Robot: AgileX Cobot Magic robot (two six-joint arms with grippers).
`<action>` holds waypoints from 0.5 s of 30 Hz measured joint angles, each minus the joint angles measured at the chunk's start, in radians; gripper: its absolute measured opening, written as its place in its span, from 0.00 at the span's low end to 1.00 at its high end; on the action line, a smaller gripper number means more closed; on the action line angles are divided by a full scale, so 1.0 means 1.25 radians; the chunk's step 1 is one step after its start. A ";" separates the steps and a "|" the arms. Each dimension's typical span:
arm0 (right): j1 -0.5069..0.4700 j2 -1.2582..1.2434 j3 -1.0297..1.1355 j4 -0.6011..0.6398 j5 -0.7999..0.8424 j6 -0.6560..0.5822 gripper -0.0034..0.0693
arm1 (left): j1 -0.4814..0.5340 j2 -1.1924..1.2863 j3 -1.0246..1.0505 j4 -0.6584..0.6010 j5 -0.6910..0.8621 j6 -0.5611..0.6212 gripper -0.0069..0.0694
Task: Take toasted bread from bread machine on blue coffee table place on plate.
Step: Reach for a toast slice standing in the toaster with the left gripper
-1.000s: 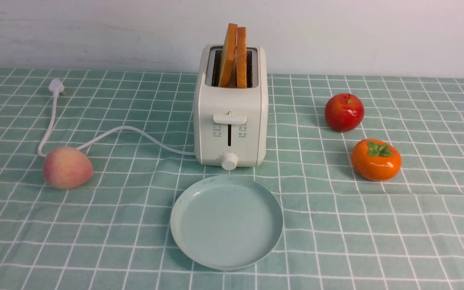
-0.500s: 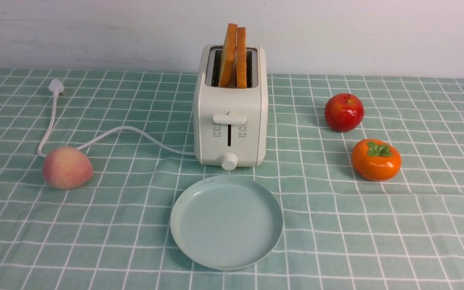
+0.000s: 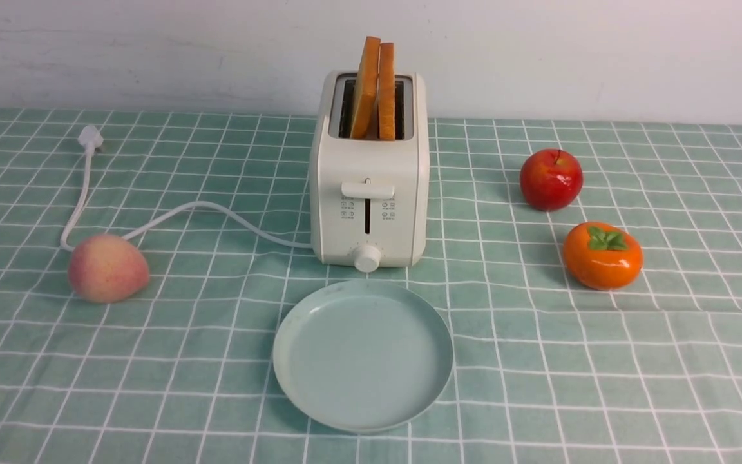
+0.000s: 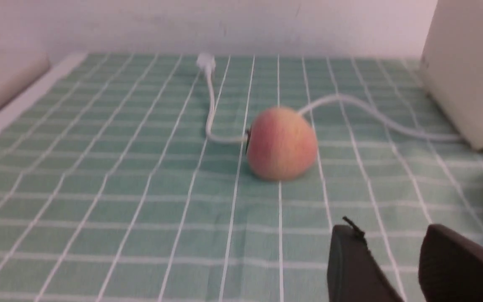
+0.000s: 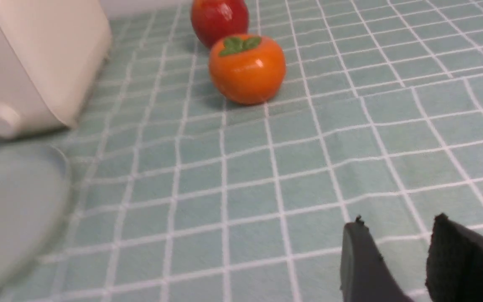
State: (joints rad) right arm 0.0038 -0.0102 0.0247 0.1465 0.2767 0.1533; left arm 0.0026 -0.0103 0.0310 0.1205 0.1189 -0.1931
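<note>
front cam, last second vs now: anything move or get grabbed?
Nothing visibly changed. The toasted bread stays upright in the bread machine, the plate stays bare in front of it, and the peach, apple and persimmon sit where they were.

Caught a mint-green cloth, white-gridded, over the blue coffee table (image 3: 603, 361). Spotted a cream-white bread machine (image 3: 368, 193), white cord (image 3: 216, 209), and pale golden toasted bread (image 3: 374, 84) crusted orange-brown. Noted a plain pale blue-green plate (image 3: 362, 357). Picked out a red apple (image 3: 551, 180), an orange persimmon (image 3: 601, 256) leafed green, and a pink peach (image 3: 107, 267), perhaps yellowish beneath.
</note>
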 joint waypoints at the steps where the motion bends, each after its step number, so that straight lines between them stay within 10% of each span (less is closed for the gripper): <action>1: 0.000 0.000 0.000 0.044 -0.026 0.011 0.38 | 0.000 0.000 0.000 0.000 -0.024 0.000 0.41; 15: 0.000 0.000 0.000 0.164 -0.214 0.035 0.38 | 0.000 0.000 0.000 -0.021 -0.210 -0.074 0.40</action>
State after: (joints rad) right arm 0.0038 -0.0102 0.0247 0.3511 0.0091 0.1968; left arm 0.0026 -0.0103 0.0310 0.0945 -0.1439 -0.2851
